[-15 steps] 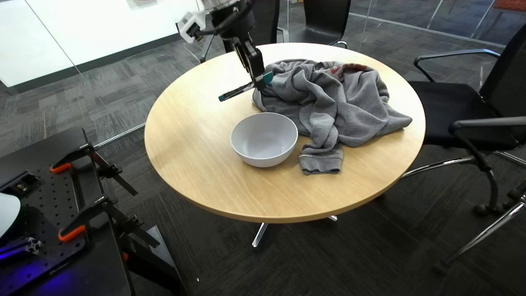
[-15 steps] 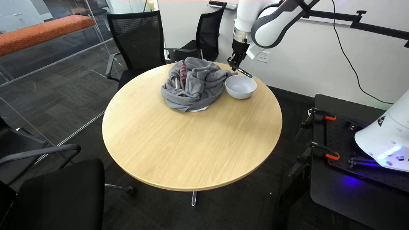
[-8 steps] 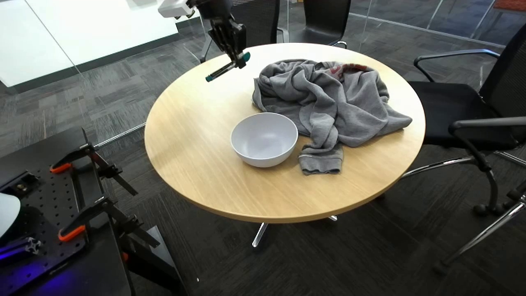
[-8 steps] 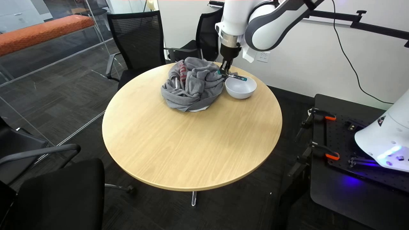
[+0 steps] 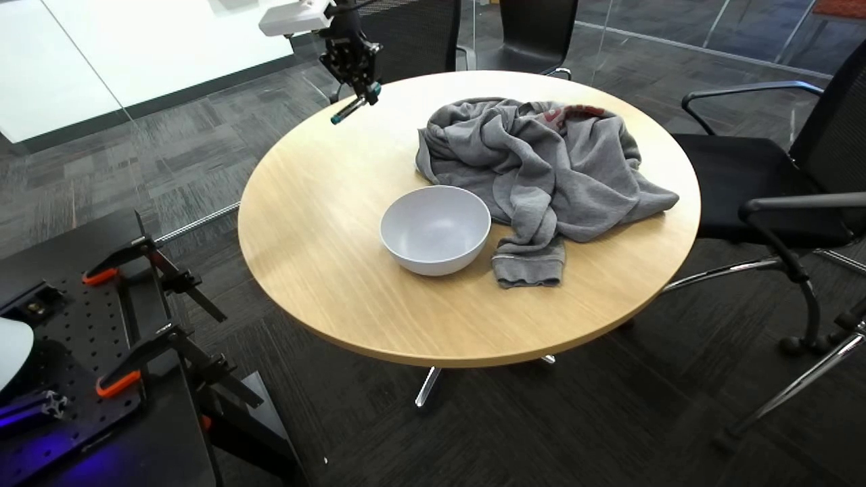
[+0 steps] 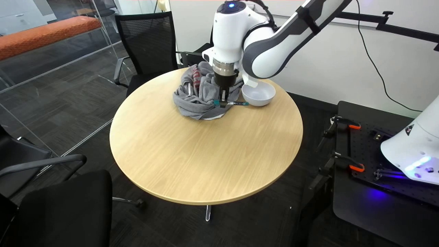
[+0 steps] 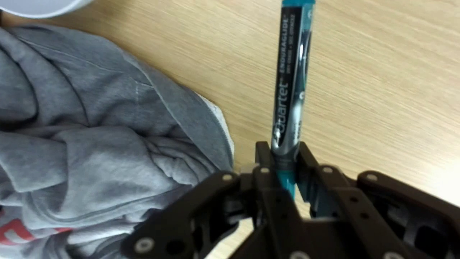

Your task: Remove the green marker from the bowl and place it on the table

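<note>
One teal-ended, black-labelled marker (image 7: 289, 93), pinched in the black claw (image 7: 284, 158), over the round pale-wood worktop (image 6: 205, 154); one round pale-grey bowl (image 5: 435, 230), marker out of it; removal done, I judge; setting-down left.

in the wrist view, the marker (image 7: 290, 90) is showing smooth, glossy plastic at top center and reflecting pale streaks lengthwise. at bottom center, the gripper (image 7: 284, 154) is looking mostly matt, its screw heads (image 7: 145, 245) shining like metal. the sweatshirt (image 7: 107, 154) is showing soft, matt cloth at left. the table (image 7: 377, 90) is showing fine wood grain, glaring at lower right. in both exterior views, the bowl (image 5: 435, 230) is looking smooth and low-sheen. at lower center, the table leg (image 5: 427, 387) is gleaming like polished metal above rough carpet (image 5: 575, 433).
</note>
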